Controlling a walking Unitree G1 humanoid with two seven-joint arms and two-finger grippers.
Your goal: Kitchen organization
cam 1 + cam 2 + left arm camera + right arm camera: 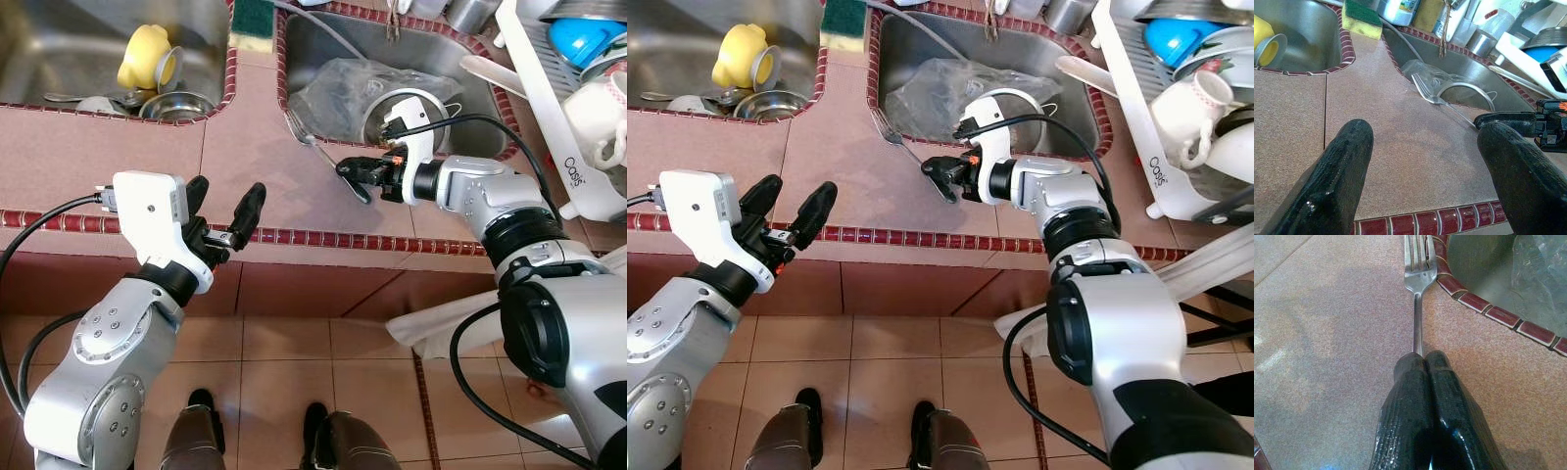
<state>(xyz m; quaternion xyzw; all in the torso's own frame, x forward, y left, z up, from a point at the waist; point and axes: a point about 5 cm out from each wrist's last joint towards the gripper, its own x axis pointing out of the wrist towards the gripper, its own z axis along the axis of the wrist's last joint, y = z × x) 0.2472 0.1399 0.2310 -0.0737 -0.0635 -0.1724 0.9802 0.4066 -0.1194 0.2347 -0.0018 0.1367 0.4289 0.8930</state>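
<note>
**Fork pinched by the handle at the sink's edge**

My right claw (1425, 360) is closed tight on the middle of a metal fork's handle, fingers pressed together with the shaft running out ahead of them. The fork lies low over the speckled table (265, 147), its tines at the red-tiled rim of the right sink (490, 73). I judge it light, rigid and slick: a thin polished stem that could twist or slide between my pads, so this hold near the handle's middle should steady it better than a pinch at its end.

My left claw (223, 211) hovers spread wide above the table's front edge, holding nothing.

Inside the right sink sit a crumpled clear plastic bag (338, 88) and a round metal lid (407, 108), close to the tines. A white dish rack (558, 117) with cups crowds my right side; a yellow cup (145, 57) rests in the left sink.
</note>
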